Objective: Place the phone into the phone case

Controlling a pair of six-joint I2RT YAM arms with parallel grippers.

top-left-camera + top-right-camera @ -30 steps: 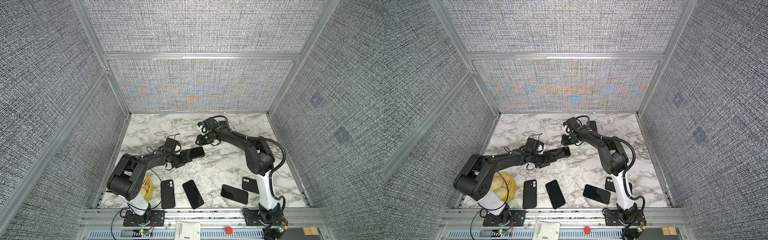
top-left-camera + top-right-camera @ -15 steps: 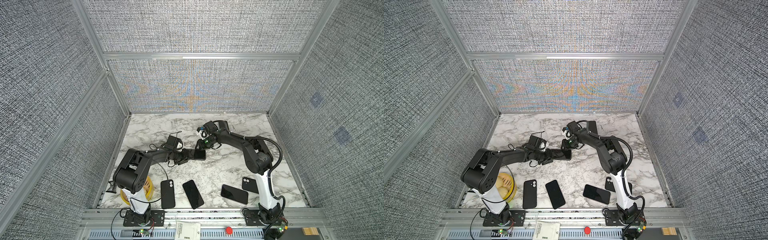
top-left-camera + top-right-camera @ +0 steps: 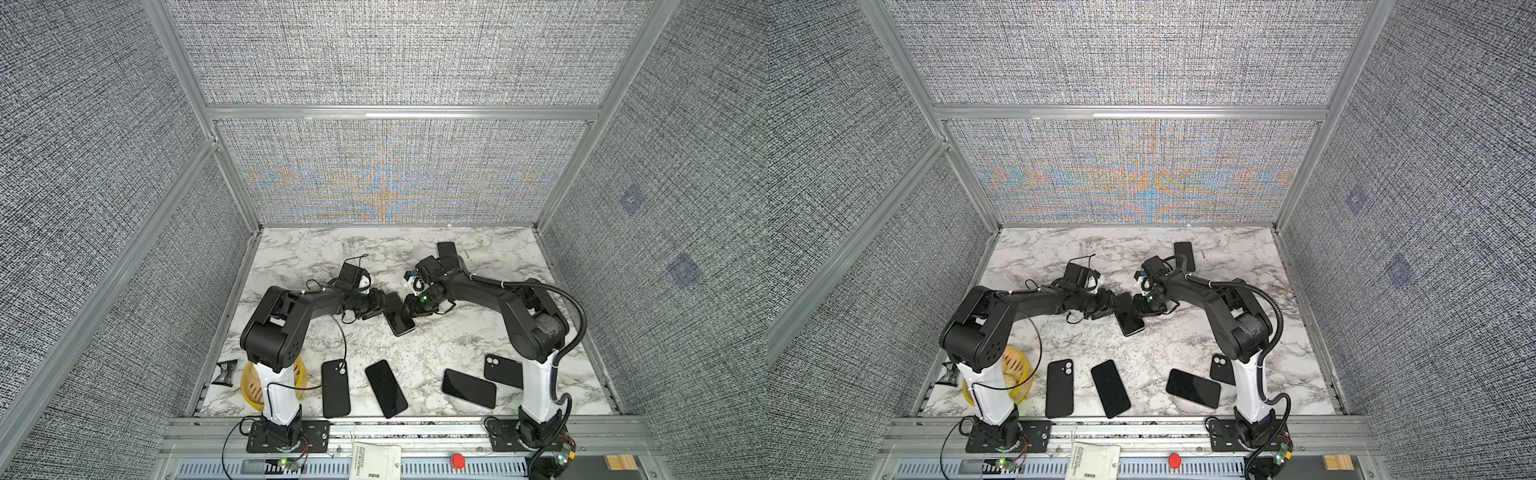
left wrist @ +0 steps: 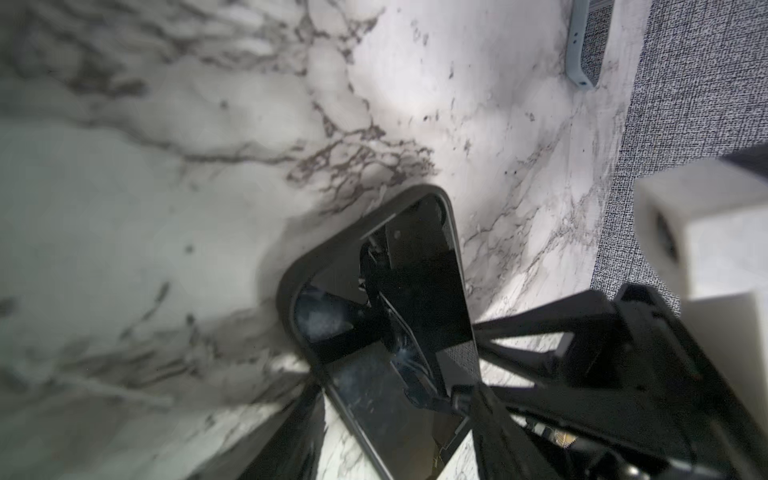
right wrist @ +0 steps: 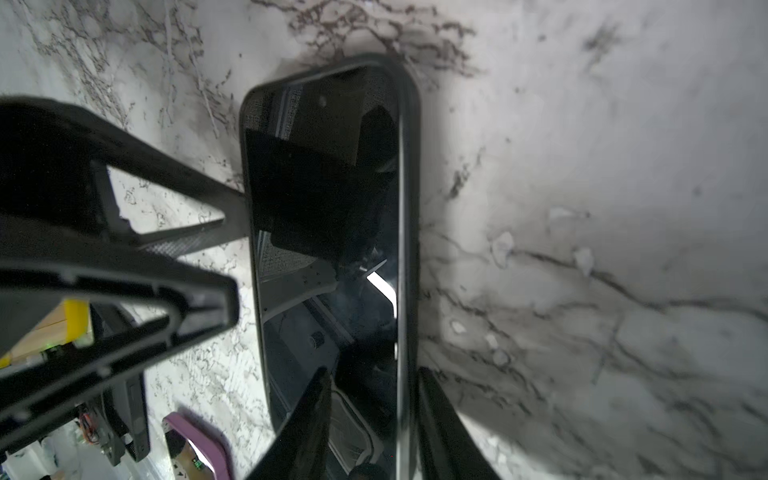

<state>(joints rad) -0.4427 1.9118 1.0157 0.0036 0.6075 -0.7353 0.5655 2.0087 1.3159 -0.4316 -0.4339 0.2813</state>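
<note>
Marble tabletop, grey-walled booth | left pincer grips phone | right pincer: part open at phone's edge

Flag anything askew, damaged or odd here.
The phone mid-table shows a silvery strip along one long edge inside the phone case rim, so it may not be fully seated. Nothing looks spilled or broken.

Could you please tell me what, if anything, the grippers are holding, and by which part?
The phone, sitting in its case: the left gripper is at one long edge near one end; the right gripper is part open at a long edge.
</note>
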